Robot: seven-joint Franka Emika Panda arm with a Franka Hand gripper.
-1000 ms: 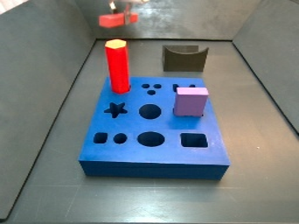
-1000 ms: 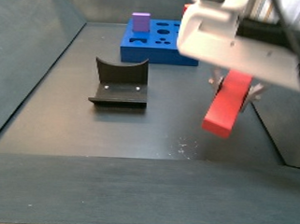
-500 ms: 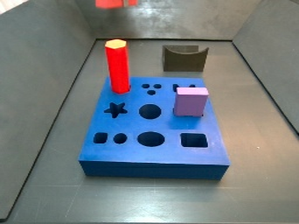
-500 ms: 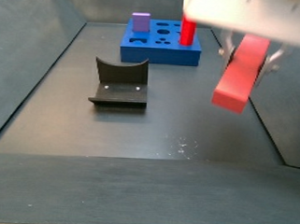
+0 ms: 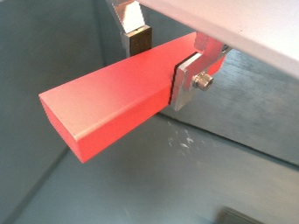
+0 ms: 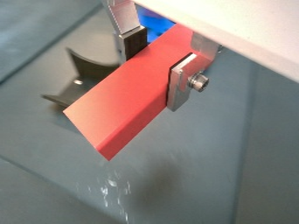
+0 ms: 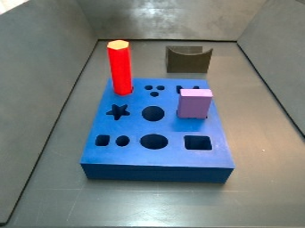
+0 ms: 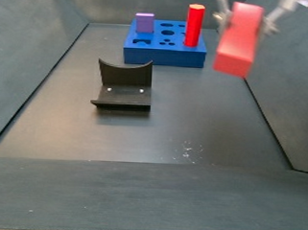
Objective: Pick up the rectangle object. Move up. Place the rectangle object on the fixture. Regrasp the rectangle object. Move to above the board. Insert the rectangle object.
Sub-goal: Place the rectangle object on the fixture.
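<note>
The gripper is clamped across the rectangle object, carried high above the floor and off to one side of the fixture; the lift should be vertical, grip unchanged, before travelling over the fixture's notch. The bar's long axis lies near-horizontal, slightly tilted in a side view; its free end points out sideways.

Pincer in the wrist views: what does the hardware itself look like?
The pincer, seen up close in both wrist views, has flat silver plate fingers with dark pads. A small silver screw sticks out of one plate. Above sits a pale, off-white housing. No cables or markings show.
</note>
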